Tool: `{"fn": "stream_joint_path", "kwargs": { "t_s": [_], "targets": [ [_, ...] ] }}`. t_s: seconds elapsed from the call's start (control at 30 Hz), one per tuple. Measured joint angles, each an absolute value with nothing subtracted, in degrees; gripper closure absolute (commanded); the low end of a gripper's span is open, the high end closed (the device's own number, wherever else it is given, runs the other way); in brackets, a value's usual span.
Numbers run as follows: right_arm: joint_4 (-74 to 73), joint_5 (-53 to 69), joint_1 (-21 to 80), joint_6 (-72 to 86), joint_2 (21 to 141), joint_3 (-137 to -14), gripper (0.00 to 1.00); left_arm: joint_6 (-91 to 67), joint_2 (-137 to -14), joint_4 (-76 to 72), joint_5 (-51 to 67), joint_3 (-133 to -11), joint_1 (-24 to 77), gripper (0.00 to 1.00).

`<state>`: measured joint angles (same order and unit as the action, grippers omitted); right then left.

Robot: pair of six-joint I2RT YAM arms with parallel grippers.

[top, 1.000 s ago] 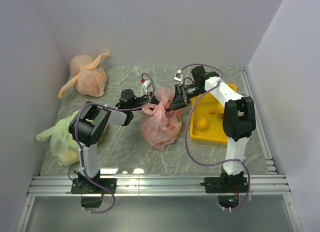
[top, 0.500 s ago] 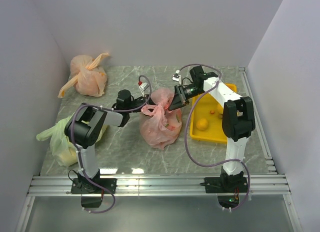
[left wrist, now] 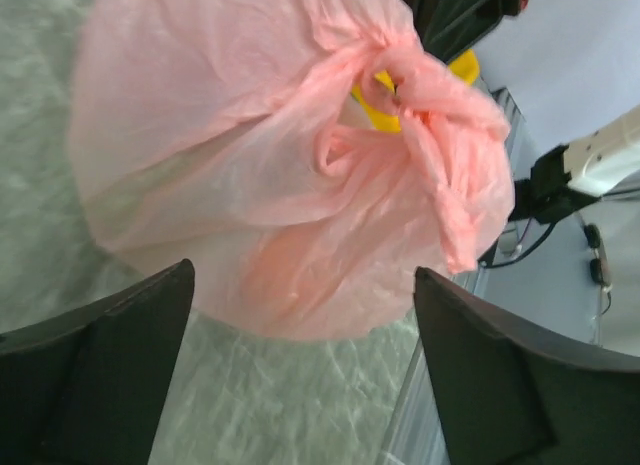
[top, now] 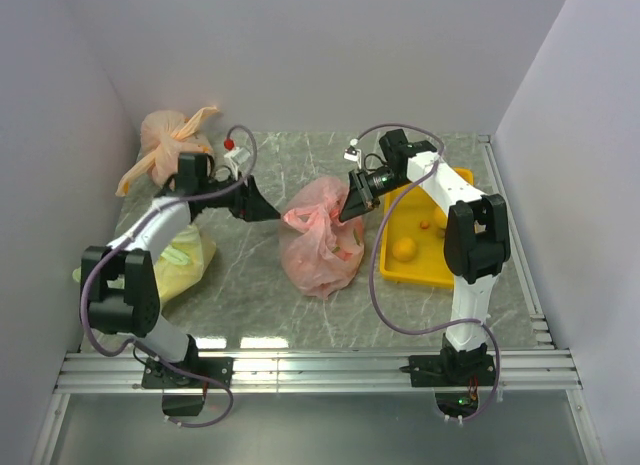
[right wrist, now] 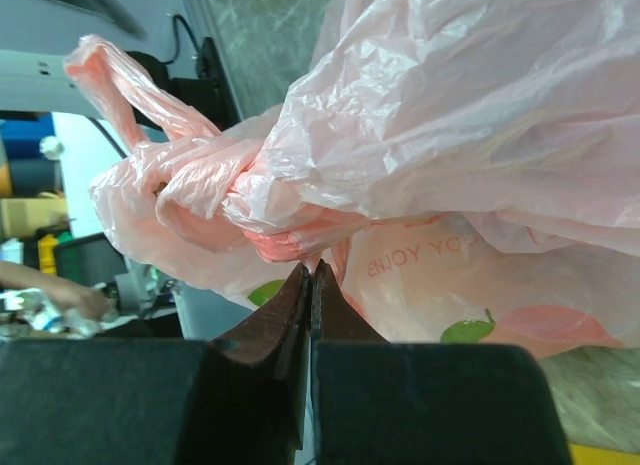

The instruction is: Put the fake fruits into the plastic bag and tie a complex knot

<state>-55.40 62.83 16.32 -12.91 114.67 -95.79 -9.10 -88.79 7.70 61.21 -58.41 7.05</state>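
Observation:
The pink plastic bag (top: 322, 247) sits mid-table, bulging, with a fake fruit (top: 346, 253) showing through its side. Its knot (top: 304, 221) of twisted handle strips sticks out at the upper left. My right gripper (top: 346, 214) is shut, its tips pinching pink film just under the knot (right wrist: 230, 190). My left gripper (top: 272, 215) hangs open a short way left of the knot, touching nothing. In the left wrist view the bag (left wrist: 200, 135) and knot (left wrist: 400, 80) lie beyond the spread fingers (left wrist: 120, 355).
A yellow tray (top: 440, 273) right of the bag holds an orange fruit (top: 404, 248) and a small red one (top: 427, 224). An orange-peach tied bag (top: 175, 150) lies at the back left. A yellow-green bag (top: 188, 260) lies under my left arm.
My left gripper let go of the knot's strip, opened wide and drew back to the left as the arm swung out. My right gripper closed on the bag's film and stayed put.

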Motion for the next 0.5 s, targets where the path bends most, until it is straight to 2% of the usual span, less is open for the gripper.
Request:
{"fn": "stream_joint_path", "kwargs": {
  "t_s": [0.13, 0.2, 0.5],
  "targets": [
    [-55.9, 60.69, 16.58, -13.41, 114.67, -96.2, 1.0, 4.54, -90.59, 30.81, 60.62, -71.99, 4.97, 0.01],
    [-55.99, 59.31, 16.75, -13.39, 114.65, -96.36, 1.0, 7.11, -91.0, 36.07, 60.75, -75.57, 5.37, 0.01],
    [-54.63, 54.28, 18.9, -11.81, 113.45, -96.36, 1.0, -6.02, -89.41, 37.3, 48.58, -73.43, 12.8, 0.01]
  ]
}}
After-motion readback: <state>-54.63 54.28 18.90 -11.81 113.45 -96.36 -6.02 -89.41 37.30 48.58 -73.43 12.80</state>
